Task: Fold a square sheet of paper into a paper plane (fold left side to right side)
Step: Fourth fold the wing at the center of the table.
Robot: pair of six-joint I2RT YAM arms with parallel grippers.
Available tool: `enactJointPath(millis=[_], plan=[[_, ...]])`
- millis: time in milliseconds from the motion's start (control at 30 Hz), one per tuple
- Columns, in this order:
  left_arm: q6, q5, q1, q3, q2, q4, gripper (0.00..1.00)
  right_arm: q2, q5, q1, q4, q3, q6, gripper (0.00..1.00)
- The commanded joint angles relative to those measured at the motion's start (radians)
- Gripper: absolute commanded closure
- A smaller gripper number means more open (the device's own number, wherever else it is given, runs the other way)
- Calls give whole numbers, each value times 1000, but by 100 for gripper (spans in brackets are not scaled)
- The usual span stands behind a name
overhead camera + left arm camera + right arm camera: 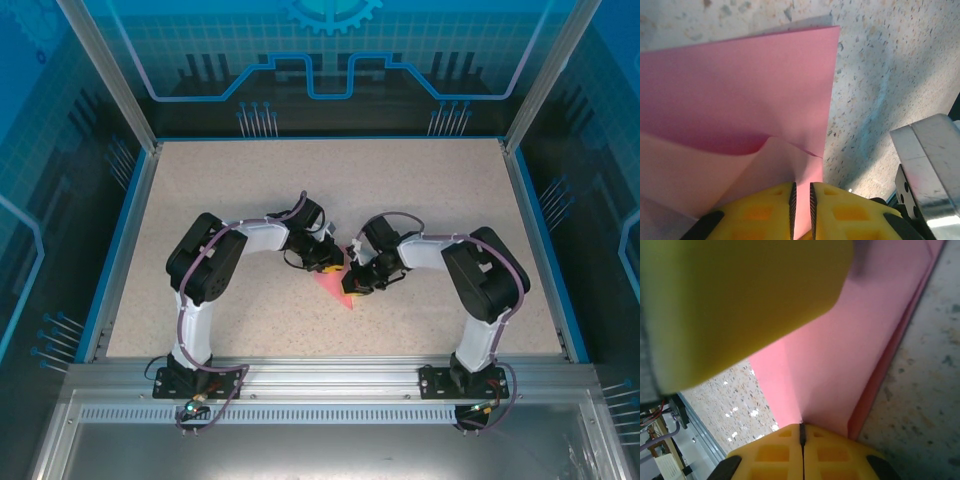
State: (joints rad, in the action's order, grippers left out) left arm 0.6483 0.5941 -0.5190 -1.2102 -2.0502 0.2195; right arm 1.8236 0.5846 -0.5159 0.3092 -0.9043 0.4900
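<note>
Paper plane lying near the middle of the table, showing from above as a narrow pink-red triangle. Pointing its sharp tip toward the table's near edge and leaning a little toward the table's right side. Running its long axis from the table's far side down to the near side, with the wide end lying farther from the near edge. Being met at that wide end by the left gripper, reaching in from the table's left half. Lying there beneath yellow fingers drawn almost together, with a thin strip of pink showing in the slit between them. Spreading away from those fingers as one flat pink layer over the speckled table surface, with a paler flap curling up just ahead of the fingertips. Being met lower down, nearer the tip, by the right gripper, reaching in from the table's right half. Being touched there by jaws pressed fully together, leaving only a dark seam, with a crease of the pink paper running straight into that seam. Leaving the catching of any layer in that seam impossible to tell. Lying doubled along one long edge beside that gripper, with bare speckled table just past the fold.
</note>
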Motion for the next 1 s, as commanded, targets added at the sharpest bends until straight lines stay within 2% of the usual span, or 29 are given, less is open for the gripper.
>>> enactJointPath(millis=[0,200,700,967], plan=[[-39,-80,28,15,-31,78,81,25,-115,11,122,-8,-33,95],[-112,-89,85,-24,-42,73,81,24,-140,11,172,19,-70,100],[-240,-75,223,-162,-110,75,80,-6,-120,11,193,93,-89,100],[-224,-53,221,-55,142,29,80,6,-119,11,153,93,-65,100]])
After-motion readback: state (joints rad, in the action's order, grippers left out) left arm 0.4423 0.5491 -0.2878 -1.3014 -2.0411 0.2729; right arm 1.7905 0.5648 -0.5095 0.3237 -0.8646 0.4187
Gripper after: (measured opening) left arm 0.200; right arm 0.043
